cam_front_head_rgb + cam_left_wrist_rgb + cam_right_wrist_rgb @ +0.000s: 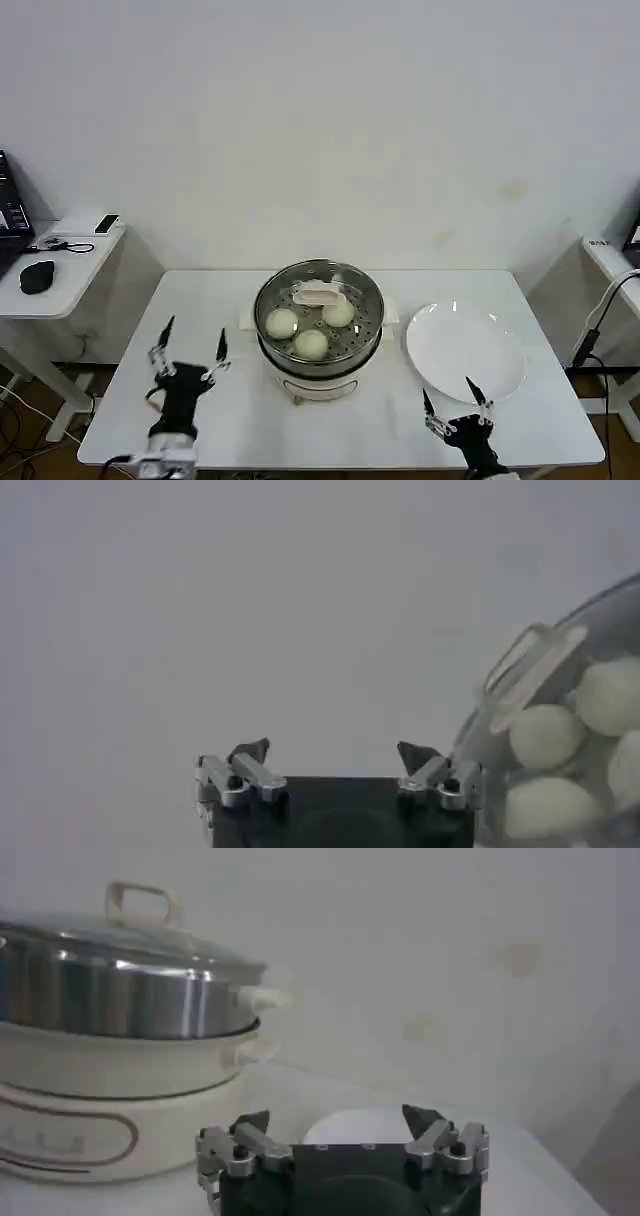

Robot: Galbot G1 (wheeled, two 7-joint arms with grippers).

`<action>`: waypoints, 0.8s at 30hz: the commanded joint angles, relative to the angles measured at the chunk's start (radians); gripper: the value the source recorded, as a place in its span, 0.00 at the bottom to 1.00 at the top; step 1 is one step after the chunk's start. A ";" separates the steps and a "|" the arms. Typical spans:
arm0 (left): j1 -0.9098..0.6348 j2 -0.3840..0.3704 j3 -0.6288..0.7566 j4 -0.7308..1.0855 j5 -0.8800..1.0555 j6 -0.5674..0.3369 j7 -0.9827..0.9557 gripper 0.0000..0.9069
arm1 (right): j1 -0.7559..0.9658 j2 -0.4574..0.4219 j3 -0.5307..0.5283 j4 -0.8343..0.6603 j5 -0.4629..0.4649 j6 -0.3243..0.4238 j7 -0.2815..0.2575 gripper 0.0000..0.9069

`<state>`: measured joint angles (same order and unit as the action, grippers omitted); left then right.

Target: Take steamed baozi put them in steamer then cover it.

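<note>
step: done, back off | glass lid [320,291] seated on steamer [319,345], likely four baozi [311,344] inside | left hand [194,346], right hand [455,396] open, empty; retreat clear of pot

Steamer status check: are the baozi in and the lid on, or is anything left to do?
It looks finished. The steamed baozi sit inside the steamer, and the cover rests level on the pot's rim. The plate beside it is bare. Nothing is in hand: the left gripper and right gripper are both open, near the table's front edge, apart from the pot.
</note>
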<state>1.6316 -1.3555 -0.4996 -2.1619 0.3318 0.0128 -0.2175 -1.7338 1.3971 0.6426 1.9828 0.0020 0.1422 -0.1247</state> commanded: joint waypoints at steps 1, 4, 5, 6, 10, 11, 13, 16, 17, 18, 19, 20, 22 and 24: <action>0.221 -0.002 -0.154 0.035 -0.557 -0.160 -0.055 1.00 | -0.042 -0.066 -0.001 0.028 0.135 -0.014 -0.015 1.00; 0.232 -0.008 -0.147 0.028 -0.536 -0.146 -0.066 1.00 | -0.056 -0.102 -0.012 0.037 0.179 -0.023 -0.014 1.00; 0.234 -0.009 -0.141 0.027 -0.535 -0.143 -0.070 1.00 | -0.059 -0.113 -0.013 0.042 0.195 -0.025 -0.011 1.00; 0.234 -0.011 -0.137 0.031 -0.531 -0.142 -0.071 1.00 | -0.066 -0.126 -0.018 0.049 0.217 -0.029 -0.005 1.00; 0.225 -0.015 -0.127 0.040 -0.510 -0.132 -0.067 1.00 | -0.076 -0.150 -0.041 0.057 0.234 -0.035 0.007 1.00; 0.224 -0.014 -0.127 0.041 -0.510 -0.129 -0.065 1.00 | -0.078 -0.153 -0.045 0.057 0.237 -0.036 0.007 1.00; 0.209 -0.013 -0.128 0.054 -0.509 -0.137 -0.049 1.00 | -0.080 -0.161 -0.052 0.056 0.249 -0.045 0.015 1.00; 0.195 -0.011 -0.129 0.080 -0.495 -0.178 -0.046 1.00 | -0.076 -0.172 -0.051 0.052 0.245 -0.046 0.022 1.00; 0.195 -0.010 -0.128 0.080 -0.495 -0.175 -0.044 1.00 | -0.075 -0.174 -0.050 0.050 0.245 -0.046 0.024 1.00; 0.199 -0.011 -0.125 0.078 -0.494 -0.171 -0.041 1.00 | -0.071 -0.177 -0.049 0.046 0.244 -0.043 0.027 1.00; 0.203 -0.012 -0.120 0.075 -0.492 -0.162 -0.037 1.00 | -0.069 -0.179 -0.048 0.043 0.243 -0.044 0.031 1.00; 0.204 -0.012 -0.116 0.073 -0.492 -0.153 -0.037 1.00 | -0.068 -0.182 -0.050 0.042 0.244 -0.047 0.033 1.00; 0.211 -0.014 -0.106 0.067 -0.484 -0.134 -0.040 1.00 | -0.068 -0.187 -0.053 0.040 0.240 -0.049 0.032 1.00; 0.212 -0.015 -0.102 0.066 -0.477 -0.131 -0.038 1.00 | -0.069 -0.191 -0.059 0.042 0.241 -0.055 0.032 1.00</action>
<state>1.8242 -1.3683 -0.6010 -2.1085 -0.1139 -0.1160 -0.2573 -1.7983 1.2415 0.5990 2.0243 0.2085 0.1003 -0.1029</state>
